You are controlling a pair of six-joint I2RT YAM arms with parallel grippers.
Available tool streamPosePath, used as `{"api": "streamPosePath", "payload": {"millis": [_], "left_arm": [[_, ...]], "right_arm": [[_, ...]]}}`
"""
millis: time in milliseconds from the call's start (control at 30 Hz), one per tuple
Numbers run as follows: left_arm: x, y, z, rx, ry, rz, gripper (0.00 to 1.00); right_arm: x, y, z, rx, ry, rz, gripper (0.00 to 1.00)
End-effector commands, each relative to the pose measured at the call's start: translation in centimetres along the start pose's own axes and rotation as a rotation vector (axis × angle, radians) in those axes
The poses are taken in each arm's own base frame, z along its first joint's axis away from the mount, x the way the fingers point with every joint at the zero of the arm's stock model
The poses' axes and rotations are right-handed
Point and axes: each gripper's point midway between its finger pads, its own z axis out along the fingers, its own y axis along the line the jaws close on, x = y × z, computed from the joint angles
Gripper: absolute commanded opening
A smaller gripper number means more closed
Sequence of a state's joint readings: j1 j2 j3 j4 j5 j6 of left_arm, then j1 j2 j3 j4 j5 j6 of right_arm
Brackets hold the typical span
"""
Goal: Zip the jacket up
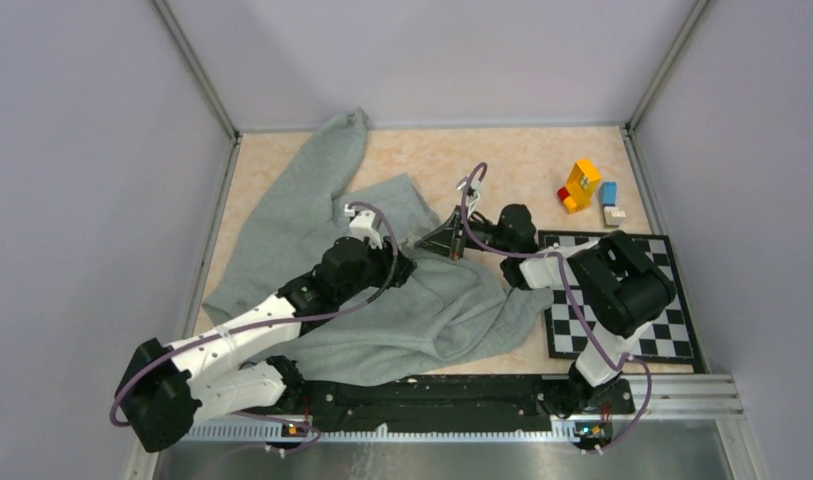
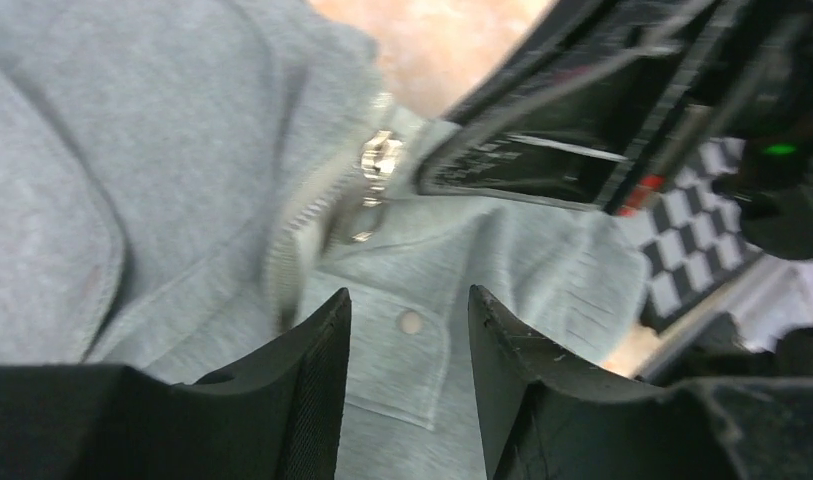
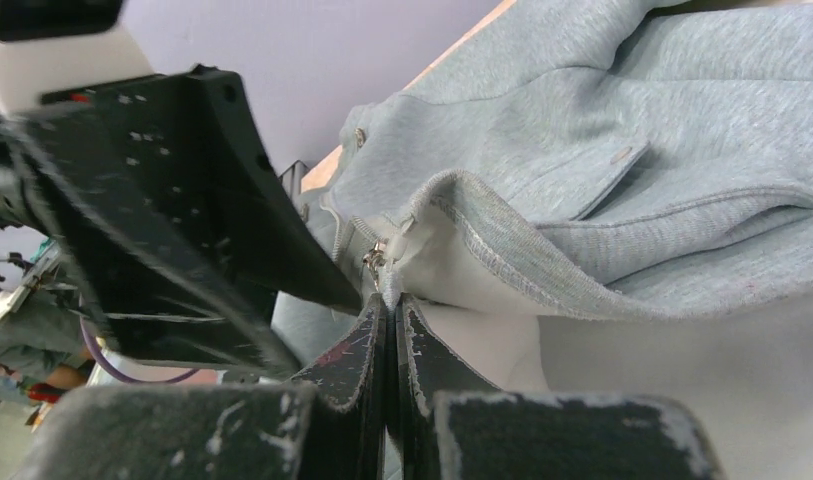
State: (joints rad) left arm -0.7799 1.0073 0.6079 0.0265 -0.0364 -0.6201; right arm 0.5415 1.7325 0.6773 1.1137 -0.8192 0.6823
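Observation:
The light grey jacket (image 1: 282, 220) lies rumpled over the left and middle of the table. My right gripper (image 1: 424, 243) reaches in from the right. In the right wrist view it (image 3: 392, 298) is shut on the jacket's front edge (image 3: 452, 200), just below the metal zipper slider (image 3: 374, 258), with the white lining beside it. My left gripper (image 1: 410, 262) hovers over the jacket close to the right one. Its jaws (image 2: 407, 295) stand open with nothing between them, over a pocket flap with a snap (image 2: 410, 322). The zipper slider (image 2: 379, 158) is ahead of them.
A black and white checkered mat (image 1: 672, 330) lies at the right, under the right arm. Coloured toy blocks (image 1: 582, 185) and a small blue and white block (image 1: 610, 200) stand at the back right. Enclosure walls ring the table.

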Motion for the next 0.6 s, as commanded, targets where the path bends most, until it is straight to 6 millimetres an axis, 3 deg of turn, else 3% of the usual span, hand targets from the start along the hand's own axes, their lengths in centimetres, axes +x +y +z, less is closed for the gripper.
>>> {"api": "streamPosePath", "payload": {"millis": [0,267,467,567], "left_arm": [[-2.9,2.1,1.0,-0.164,-0.121,0.039,0.50],[-3.6,2.0,2.0,-0.186,-0.129,0.098,0.47],[-3.9,1.4,2.3,-0.170,-0.133,0.123,0.53],[-4.2,1.3,2.5,-0.169,-0.137,0.133,0.48]], "right_arm": [[-3.5,2.5,0.6,-0.060,-0.069,-0.100,0.00],[-3.5,2.6,0.5,-0.057,-0.067,-0.107,0.00],[-3.4,2.6,0.7,-0.067,-0.066,-0.101,0.00],[-3.3,2.4,0.7,-0.059,-0.066,-0.100,0.00]]}}
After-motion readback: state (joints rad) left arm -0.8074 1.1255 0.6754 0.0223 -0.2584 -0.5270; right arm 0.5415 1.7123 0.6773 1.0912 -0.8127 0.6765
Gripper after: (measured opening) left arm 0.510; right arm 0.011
